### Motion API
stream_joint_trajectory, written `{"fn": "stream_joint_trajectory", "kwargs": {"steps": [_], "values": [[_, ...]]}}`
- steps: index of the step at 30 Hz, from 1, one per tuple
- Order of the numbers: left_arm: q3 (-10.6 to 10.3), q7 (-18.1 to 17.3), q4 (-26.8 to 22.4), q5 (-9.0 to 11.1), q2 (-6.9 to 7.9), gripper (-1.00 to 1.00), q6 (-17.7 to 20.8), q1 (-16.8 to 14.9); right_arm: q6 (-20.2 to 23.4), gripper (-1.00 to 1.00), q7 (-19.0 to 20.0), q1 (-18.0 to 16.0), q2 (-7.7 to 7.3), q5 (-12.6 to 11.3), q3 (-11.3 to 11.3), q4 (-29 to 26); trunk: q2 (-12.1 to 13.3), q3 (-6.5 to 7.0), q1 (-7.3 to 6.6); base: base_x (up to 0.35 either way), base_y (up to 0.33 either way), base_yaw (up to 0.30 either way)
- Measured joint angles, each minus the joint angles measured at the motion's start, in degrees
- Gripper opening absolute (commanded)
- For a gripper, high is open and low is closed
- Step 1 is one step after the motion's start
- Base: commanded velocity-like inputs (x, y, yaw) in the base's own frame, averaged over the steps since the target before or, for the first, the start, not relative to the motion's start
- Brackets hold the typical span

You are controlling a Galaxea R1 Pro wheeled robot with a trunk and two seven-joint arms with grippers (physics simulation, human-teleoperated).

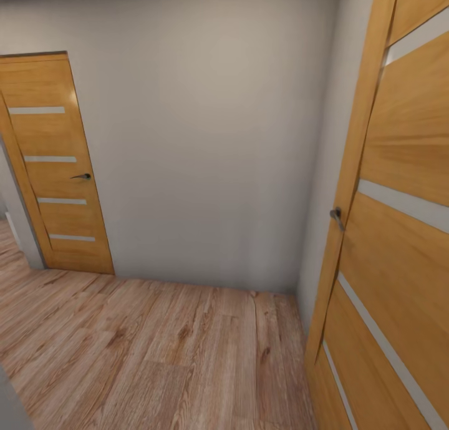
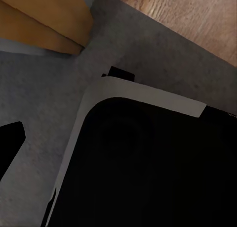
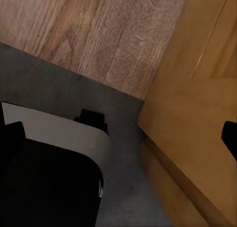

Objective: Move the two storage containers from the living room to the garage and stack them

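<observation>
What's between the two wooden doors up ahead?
In the head view, a plain grey wall runs between the far door and the near door, with bare wood floor below.

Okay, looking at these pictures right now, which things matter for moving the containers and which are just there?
For the job:
- no storage container shows; the robot looks to be in transit
- dark grey floor, possibly the garage's

Just around:
- wood plank floor
- closed door at the left
- open door close at the right
- grey wall ahead

Black base (image 2: pixel 148 172) with pale grey rounded edge; black tool tips.
</observation>
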Motion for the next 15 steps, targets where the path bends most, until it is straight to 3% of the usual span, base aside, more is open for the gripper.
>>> {"fn": "stream_joint_trajectory", "kwargs": {"steps": [15], "values": [[-0.1,0.0,0.1,-0.1,0.06,1.0,0.0,0.0,0.0,1.0,0.1,0.0,0.0,0.0,0.0,0.0,0.0,0.0,-0.02,0.286,0.0,0.0]]}}
